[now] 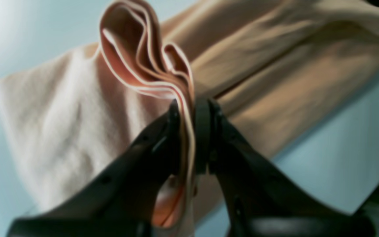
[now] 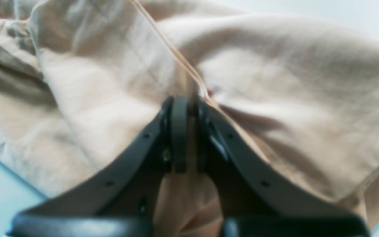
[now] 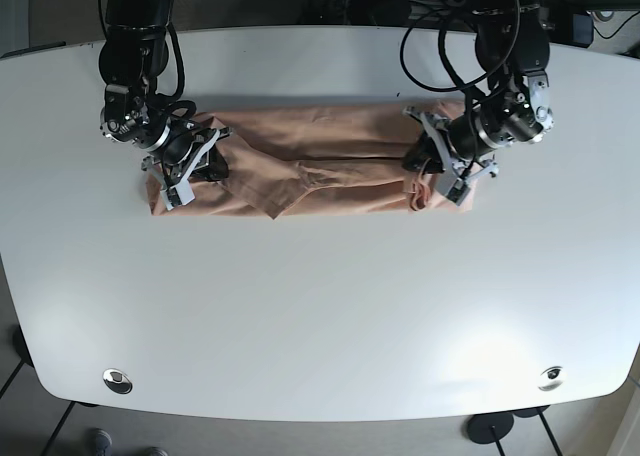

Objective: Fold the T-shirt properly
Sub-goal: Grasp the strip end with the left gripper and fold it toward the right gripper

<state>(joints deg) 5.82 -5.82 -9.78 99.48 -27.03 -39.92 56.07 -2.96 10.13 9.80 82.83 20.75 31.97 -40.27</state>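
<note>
Closest to the left wrist camera, the left claw (image 1: 189, 131) is clamped narrow on a bunch of layered hems of the T-shirt (image 1: 258, 65); four or so pale edges curl up just above its tips, a detail only this view gives. Beyond the claw the cloth spreads flat over the pale worktop (image 1: 334, 158), which shows to its right.

The right wrist view shows the right claw (image 2: 188, 131) likewise pinched tight on a fold, one thin seam running up and away from its tips, with crumpled fabric on both sides.

The base view alone shows the whole layout: one peach T-shirt (image 3: 320, 166) lies as a long band on the white worktop (image 3: 320, 316), and two arms reach in from the far edge, the right claw (image 3: 180, 176) at one end and the left claw (image 3: 440, 171) at the other, each holding cloth.
</note>
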